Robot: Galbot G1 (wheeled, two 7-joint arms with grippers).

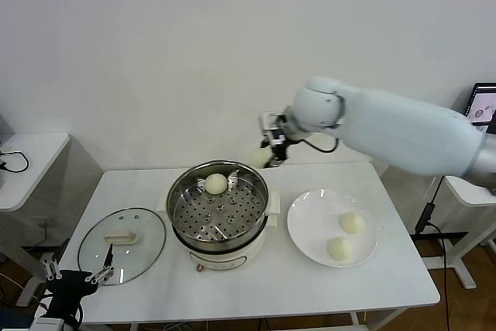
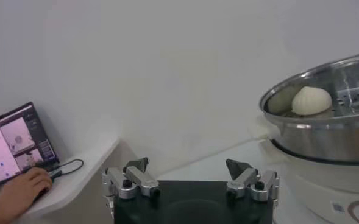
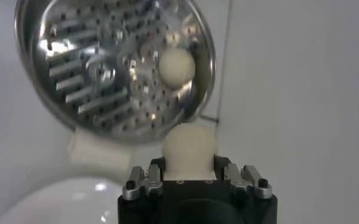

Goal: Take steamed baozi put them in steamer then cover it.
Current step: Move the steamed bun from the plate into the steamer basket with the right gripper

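Note:
The steel steamer (image 1: 220, 208) on its cream base stands mid-table with one baozi (image 1: 216, 184) on the perforated tray near its far rim; that bun (image 3: 177, 66) and the tray (image 3: 106, 67) also show in the right wrist view. My right gripper (image 1: 267, 154) hovers above the steamer's far right rim, shut on another baozi (image 3: 189, 146). Two more baozi (image 1: 352, 222) (image 1: 339, 248) lie on the white plate (image 1: 310, 226). The glass cover (image 1: 122, 244) lies flat left of the steamer. My left gripper (image 1: 77, 275) hangs open at the table's near left corner, holding nothing.
A side table (image 1: 27, 156) stands to the left and a laptop (image 1: 482, 106) at the far right. In the left wrist view a person's hand (image 2: 17, 192) rests by a laptop (image 2: 14, 146), and the steamer (image 2: 325, 122) rises beside my left gripper (image 2: 190, 176).

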